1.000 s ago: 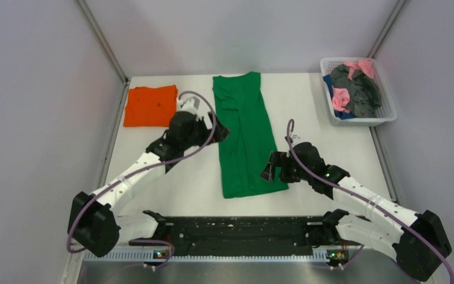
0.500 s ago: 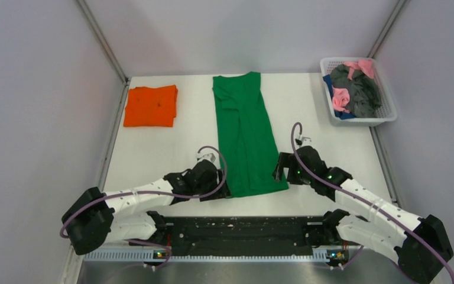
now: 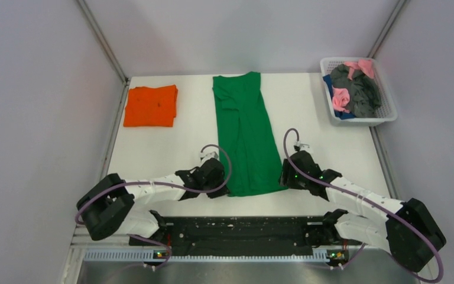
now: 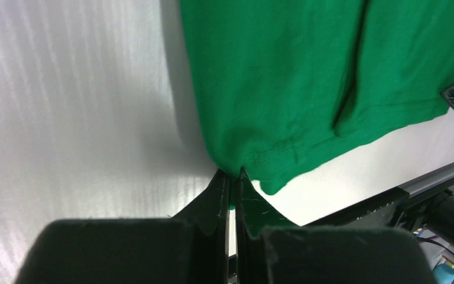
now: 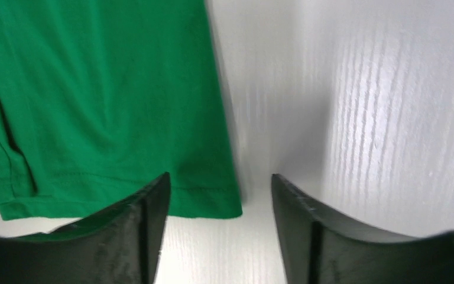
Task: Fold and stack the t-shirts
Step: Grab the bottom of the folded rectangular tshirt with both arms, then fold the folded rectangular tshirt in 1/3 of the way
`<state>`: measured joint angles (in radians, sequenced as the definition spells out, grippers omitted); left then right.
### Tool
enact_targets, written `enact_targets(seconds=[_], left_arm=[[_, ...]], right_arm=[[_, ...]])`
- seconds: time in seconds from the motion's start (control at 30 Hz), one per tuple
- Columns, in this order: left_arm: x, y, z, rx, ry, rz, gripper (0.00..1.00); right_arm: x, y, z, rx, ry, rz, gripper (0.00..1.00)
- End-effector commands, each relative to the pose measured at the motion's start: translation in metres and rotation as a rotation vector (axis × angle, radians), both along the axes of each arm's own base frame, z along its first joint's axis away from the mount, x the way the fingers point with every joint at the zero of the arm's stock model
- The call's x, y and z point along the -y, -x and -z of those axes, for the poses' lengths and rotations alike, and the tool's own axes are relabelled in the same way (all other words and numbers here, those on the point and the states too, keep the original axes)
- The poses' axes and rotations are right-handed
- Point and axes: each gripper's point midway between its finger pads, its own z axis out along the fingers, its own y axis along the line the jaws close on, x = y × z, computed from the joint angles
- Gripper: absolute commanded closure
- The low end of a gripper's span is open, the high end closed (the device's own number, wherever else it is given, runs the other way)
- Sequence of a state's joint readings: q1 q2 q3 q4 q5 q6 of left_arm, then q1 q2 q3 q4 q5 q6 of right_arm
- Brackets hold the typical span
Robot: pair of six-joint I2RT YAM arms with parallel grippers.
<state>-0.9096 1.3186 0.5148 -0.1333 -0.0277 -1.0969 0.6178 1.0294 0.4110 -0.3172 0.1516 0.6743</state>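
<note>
A bright green t-shirt lies folded into a long strip down the middle of the table. An orange t-shirt lies folded at the back left. My left gripper is at the green shirt's near left corner, shut on the hem, which bunches between its fingertips. My right gripper is low at the near right corner, its jaws still apart with that corner between them.
A white basket at the back right holds pink, dark grey and blue garments. Grey walls close in the table on both sides. The black rail runs along the near edge between the arm bases.
The left arm swung from beside the orange shirt down to the green shirt's near left corner and closed on it. The right gripper dropped to the near right corner and narrowed.
</note>
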Motion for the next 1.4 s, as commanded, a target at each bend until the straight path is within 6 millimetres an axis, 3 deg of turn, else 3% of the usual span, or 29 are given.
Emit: enact_targets(seconds=[0.0, 0.17, 0.23, 0.37, 0.47, 0.6, 0.7, 0.93, 1.17, 1.37], left_arm=[[0.005, -0.008, 0.002, 0.013, -0.028, -0.002, 1.00], [0.005, 0.010, 0.006, -0.029, -0.007, 0.034, 1.00], [0.005, 0.030, 0.008, -0.073, 0.007, 0.068, 1.00], [0.003, 0.061, 0.008, -0.124, -0.015, 0.115, 1.00], [0.009, 0.082, -0.001, -0.147, 0.014, 0.169, 1.00], [0.021, 0.082, -0.030, -0.086, 0.127, 0.211, 1.00], [0.034, 0.069, -0.057, 0.018, 0.196, 0.230, 1.00], [0.043, 0.016, -0.085, 0.143, 0.233, 0.186, 1.00], [0.027, -0.057, -0.113, 0.250, 0.212, 0.097, 1.00], [0.013, -0.115, -0.116, 0.282, 0.184, 0.023, 1.00]], right_arm=[[-0.011, 0.000, 0.007, -0.023, -0.047, -0.030, 0.52], [-0.020, 0.021, 0.008, -0.086, -0.111, -0.106, 0.79], [-0.019, 0.035, 0.008, -0.116, -0.132, -0.123, 0.86], [-0.014, 0.065, 0.004, -0.167, -0.193, -0.129, 0.91], [-0.023, 0.085, -0.006, -0.189, -0.302, -0.165, 0.97], [-0.030, 0.093, -0.023, -0.173, -0.386, -0.187, 0.99], [-0.035, 0.086, -0.038, -0.134, -0.402, -0.198, 0.99], [-0.047, 0.041, -0.080, 0.026, -0.408, -0.164, 0.98], [-0.059, -0.012, -0.101, 0.079, -0.340, -0.122, 0.98], [-0.054, -0.065, -0.112, 0.122, -0.286, -0.094, 1.00]])
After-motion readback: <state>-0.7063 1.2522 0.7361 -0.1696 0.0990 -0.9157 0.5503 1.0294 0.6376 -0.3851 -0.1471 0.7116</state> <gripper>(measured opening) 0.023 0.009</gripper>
